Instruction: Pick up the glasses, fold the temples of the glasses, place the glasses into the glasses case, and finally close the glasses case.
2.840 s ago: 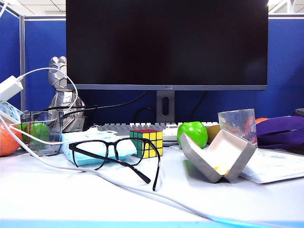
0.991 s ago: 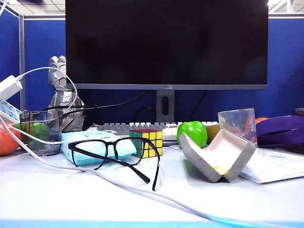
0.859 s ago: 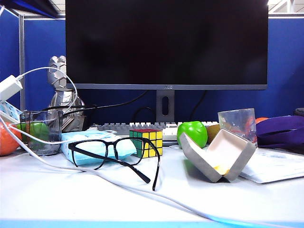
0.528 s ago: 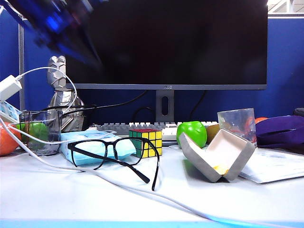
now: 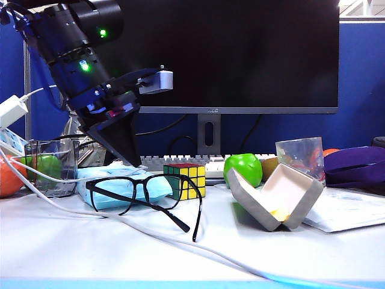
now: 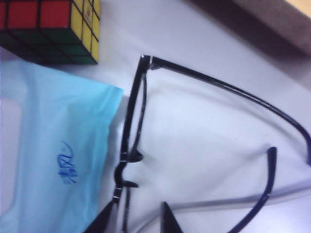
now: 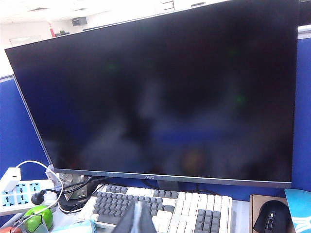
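- The glasses [image 5: 144, 195] stand on the desk [image 5: 72, 253] with both temples [image 5: 198, 208] unfolded and pointing toward the camera, lenses facing the light blue tissue pack [image 5: 120, 183] just behind them. In the left wrist view the glasses [image 6: 133, 126] show their frame edge-on beside the tissue pack [image 6: 53, 155].
- Expect them to be very light, thin and slippery on the smooth desk; I judge a nudge would slide them rather than lift them. The lenses scratch and the hinges are delicate.
- Take hold at the frame's top rim near the bridge or at a stiff corner by a hinge, not on a lens or far out on a springy temple.
- A white cable [image 5: 156, 238] runs under the temples; watch that you don't snag it.
- Your left claw [image 6: 138, 221] hangs just above and behind the glasses, its two dark fingertips apart, with nothing between them. In the exterior view the left claw [image 5: 129, 158] points down at the tissue pack.
- Your right claw [image 7: 138, 218] is away from the work, facing the monitor [image 7: 160, 97] and keyboard [image 7: 160, 211]; its fingers are together and empty.
- The glasses case [image 5: 277, 198] lies open to the right, well apart from the glasses, past the Rubik's cube [image 5: 185, 180] and green apple [image 5: 243, 168].
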Robot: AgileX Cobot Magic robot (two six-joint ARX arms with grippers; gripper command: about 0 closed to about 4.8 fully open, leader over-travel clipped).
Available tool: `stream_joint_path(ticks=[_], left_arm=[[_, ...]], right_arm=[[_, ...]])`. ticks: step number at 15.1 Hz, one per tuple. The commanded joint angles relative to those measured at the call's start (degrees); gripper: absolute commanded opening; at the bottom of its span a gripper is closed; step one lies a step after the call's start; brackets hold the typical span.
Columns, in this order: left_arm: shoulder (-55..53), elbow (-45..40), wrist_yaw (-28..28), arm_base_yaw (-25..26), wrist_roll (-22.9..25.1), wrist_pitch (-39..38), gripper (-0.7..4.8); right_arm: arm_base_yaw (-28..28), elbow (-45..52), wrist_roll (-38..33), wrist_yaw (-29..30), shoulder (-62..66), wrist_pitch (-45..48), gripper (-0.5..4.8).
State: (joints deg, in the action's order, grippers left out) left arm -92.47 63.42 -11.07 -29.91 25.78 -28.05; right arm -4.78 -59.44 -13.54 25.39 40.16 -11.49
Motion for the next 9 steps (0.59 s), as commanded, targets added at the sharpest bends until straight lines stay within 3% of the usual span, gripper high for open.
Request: stream_joint_path(ticks=[1,9], left_arm=[[-0.6,0.2,0.7,-0.1,2.4,1.7,1.26],[-6.3,0.4,0.8,-0.1,2.9,3.9,1.25]], right_arm=[[0.0,-0.3,0.1,0.2,-0.1,0.5,-0.01],[0.0,-0.3,0.1,0.2,-0.1,0.6,-0.01]])
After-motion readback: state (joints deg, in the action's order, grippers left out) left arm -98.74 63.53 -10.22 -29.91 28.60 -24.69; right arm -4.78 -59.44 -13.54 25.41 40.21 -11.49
